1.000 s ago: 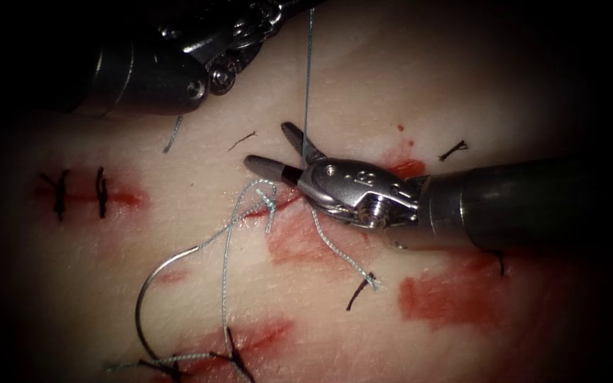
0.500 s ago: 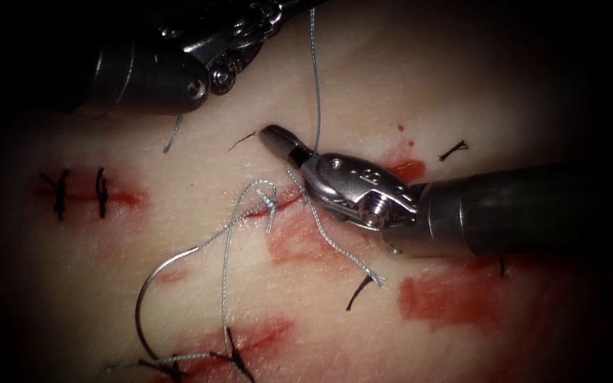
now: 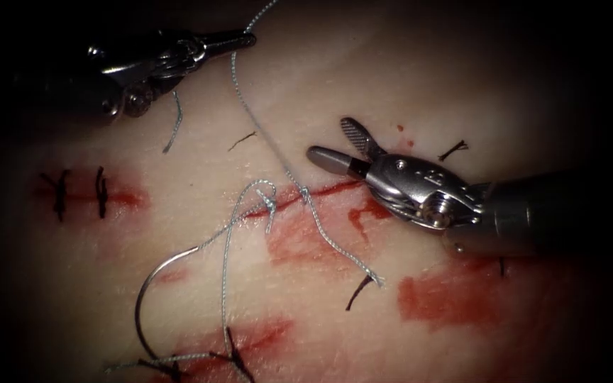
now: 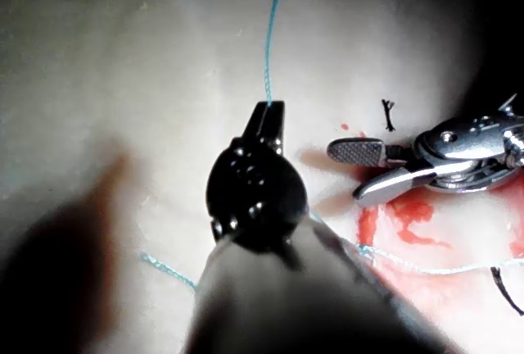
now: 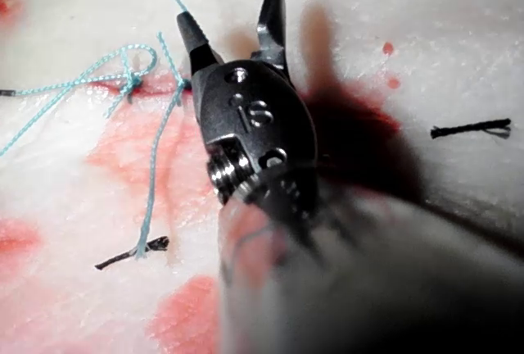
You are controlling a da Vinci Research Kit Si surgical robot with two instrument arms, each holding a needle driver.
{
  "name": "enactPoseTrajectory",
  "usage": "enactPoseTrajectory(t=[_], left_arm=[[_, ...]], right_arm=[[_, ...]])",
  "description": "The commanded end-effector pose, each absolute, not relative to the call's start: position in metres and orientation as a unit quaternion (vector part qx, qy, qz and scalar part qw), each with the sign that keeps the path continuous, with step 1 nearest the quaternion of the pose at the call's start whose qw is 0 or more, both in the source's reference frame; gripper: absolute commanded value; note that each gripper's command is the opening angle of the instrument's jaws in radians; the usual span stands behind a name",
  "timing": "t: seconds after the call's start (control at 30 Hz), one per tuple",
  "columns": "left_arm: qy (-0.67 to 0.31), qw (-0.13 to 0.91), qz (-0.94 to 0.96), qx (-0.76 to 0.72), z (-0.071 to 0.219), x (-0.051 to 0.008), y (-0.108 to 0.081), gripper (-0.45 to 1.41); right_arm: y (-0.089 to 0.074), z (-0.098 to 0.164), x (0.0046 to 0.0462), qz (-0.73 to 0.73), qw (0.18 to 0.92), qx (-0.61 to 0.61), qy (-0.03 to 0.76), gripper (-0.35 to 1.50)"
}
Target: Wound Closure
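Two claws work over the tissue and we see them both in the endoscope view. The left claw is closed on the thread, which runs from its tip down towards a knot at the cut but is no longer joined to it. We see the same grip in the left wrist view, where the thread goes into the tip of this claw.

The right claw stands wide and holds nothing; it lies just right of the knot, above the cut. In the right wrist view its two fingers are clearly apart.

The needle lies free on the tissue, well left and below the cut, and we cannot tell if its lower end enters the tissue. Red fluid stains the tissue around the cut. Short dark cut ends of thread lie near.
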State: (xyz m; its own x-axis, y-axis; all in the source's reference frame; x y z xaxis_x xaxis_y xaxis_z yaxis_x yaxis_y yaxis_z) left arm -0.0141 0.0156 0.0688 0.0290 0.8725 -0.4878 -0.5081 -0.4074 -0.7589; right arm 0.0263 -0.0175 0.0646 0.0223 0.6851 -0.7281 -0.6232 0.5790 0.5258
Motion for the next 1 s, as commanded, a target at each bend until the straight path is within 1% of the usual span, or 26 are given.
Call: enactPoseTrajectory(t=[0.03, 0.1, 0.13, 0.17, 0.2, 0.23, 0.27, 0.3, 0.33, 0.37, 0.4, 0.43, 0.47, 0.53, 0.57, 0.63, 0.67, 0.7, 0.73, 0.77, 0.8, 0.83, 0.87, 0.9, 0.93, 1.0], left_arm=[[-0.179, 0.513, 0.674, -0.500, 0.070, -0.0143, 0.016, -0.45], [-0.176, 0.513, 0.677, -0.497, 0.070, -0.0134, 0.016, -0.45], [-0.169, 0.511, 0.682, -0.495, 0.070, -0.0130, 0.016, -0.37], [-0.157, 0.511, 0.689, -0.490, 0.070, -0.0125, 0.016, -0.10], [-0.150, 0.510, 0.694, -0.486, 0.070, -0.0121, 0.017, -0.01], [-0.146, 0.511, 0.695, -0.485, 0.070, -0.0116, 0.017, 0.12], [-0.137, 0.516, 0.703, -0.471, 0.070, -0.0107, 0.017, 0.32], [-0.136, 0.516, 0.708, -0.463, 0.070, -0.0103, 0.018, 0.48], [-0.131, 0.508, 0.718, -0.457, 0.070, -0.0098, 0.018, 0.36], [-0.117, 0.507, 0.734, -0.438, 0.069, -0.0085, 0.018, -0.10], [-0.117, 0.507, 0.734, -0.438, 0.069, -0.0085, 0.018, -0.10], [-0.111, 0.510, 0.741, -0.424, 0.069, -0.0080, 0.018, -0.18], [-0.109, 0.515, 0.745, -0.409, 0.069, -0.0072, 0.018, -0.20], [-0.094, 0.527, 0.749, -0.391, 0.069, -0.0059, 0.019, -0.30], [-0.087, 0.533, 0.749, -0.384, 0.069, -0.0049, 0.019, -0.25], [-0.076, 0.531, 0.754, -0.379, 0.069, -0.0035, 0.020, 0.36], [-0.064, 0.522, 0.762, -0.378, 0.070, -0.0030, 0.020, 0.56], [-0.059, 0.515, 0.767, -0.377, 0.070, -0.0027, 0.020, 0.64], [-0.034, 0.492, 0.785, -0.375, 0.070, -0.0026, 0.021, 0.46], [-0.034, 0.492, 0.785, -0.375, 0.070, -0.0026, 0.021, 0.46], [-0.040, 0.476, 0.786, -0.392, 0.069, -0.0028, 0.021, 0.19], [-0.040, 0.476, 0.786, -0.392, 0.069, -0.0028, 0.021, 0.19], [-0.061, 0.472, 0.780, -0.406, 0.068, -0.0033, 0.021, -0.16], [-0.076, 0.468, 0.775, -0.417, 0.067, -0.0039, 0.020, -0.36], [-0.087, 0.463, 0.772, -0.426, 0.066, -0.0046, 0.020, -0.43], [-0.113, 0.436, 0.774, -0.446, 0.064, -0.0067, 0.020, -0.45]], right_arm=[[-0.018, 0.064, 0.0260, 0.457, 0.714, 0.033, 0.529, 1.23], [-0.018, 0.064, 0.0253, 0.455, 0.715, 0.035, 0.529, 1.20], [-0.018, 0.063, 0.0252, 0.456, 0.715, 0.036, 0.529, 1.20], [-0.018, 0.063, 0.0252, 0.456, 0.715, 0.037, 0.529, 1.21], [-0.018, 0.063, 0.0252, 0.457, 0.715, 0.037, 0.528, 1.23], [-0.018, 0.063, 0.0252, 0.457, 0.715, 0.037, 0.528, 1.25], [-0.018, 0.063, 0.0252, 0.457, 0.715, 0.038, 0.528, 1.31], [-0.018, 0.063, 0.0253, 0.457, 0.715, 0.037, 0.528, 1.33], [-0.018, 0.063, 0.0253, 0.456, 0.715, 0.037, 0.528, 1.35], [-0.018, 0.063, 0.0253, 0.456, 0.715, 0.038, 0.528, 1.37], [-0.018, 0.063, 0.0253, 0.456, 0.715, 0.038, 0.528, 1.37], [-0.018, 0.063, 0.0253, 0.456, 0.715, 0.038, 0.528, 1.37], [-0.018, 0.063, 0.0253, 0.456, 0.715, 0.038, 0.528, 1.38], [-0.018, 0.063, 0.0253, 0.456, 0.715, 0.038, 0.528, 1.42], [-0.018, 0.063, 0.0253, 0.456, 0.715, 0.038, 0.528, 1.43], [-0.018, 0.063, 0.0253, 0.456, 0.715, 0.038, 0.528, 1.45], [-0.018, 0.063, 0.0253, 0.456, 0.715, 0.038, 0.528, 1.45], [-0.018, 0.062, 0.0253, 0.456, 0.715, 0.038, 0.528, 1.47], [-0.018, 0.062, 0.0253, 0.456, 0.715, 0.038, 0.528, 1.47], [-0.018, 0.062, 0.0253, 0.456, 0.715, 0.038, 0.528, 1.47], [-0.018, 0.062, 0.0252, 0.456, 0.715, 0.039, 0.529, 1.47], [-0.018, 0.062, 0.0252, 0.456, 0.715, 0.039, 0.529, 1.47], [-0.018, 0.062, 0.0251, 0.456, 0.715, 0.039, 0.529, 1.47], [-0.018, 0.062, 0.0251, 0.456, 0.715, 0.040, 0.529, 1.47], [-0.018, 0.062, 0.0250, 0.456, 0.715, 0.040, 0.529, 1.47], [-0.018, 0.062, 0.0249, 0.456, 0.715, 0.041, 0.529, 1.47]])
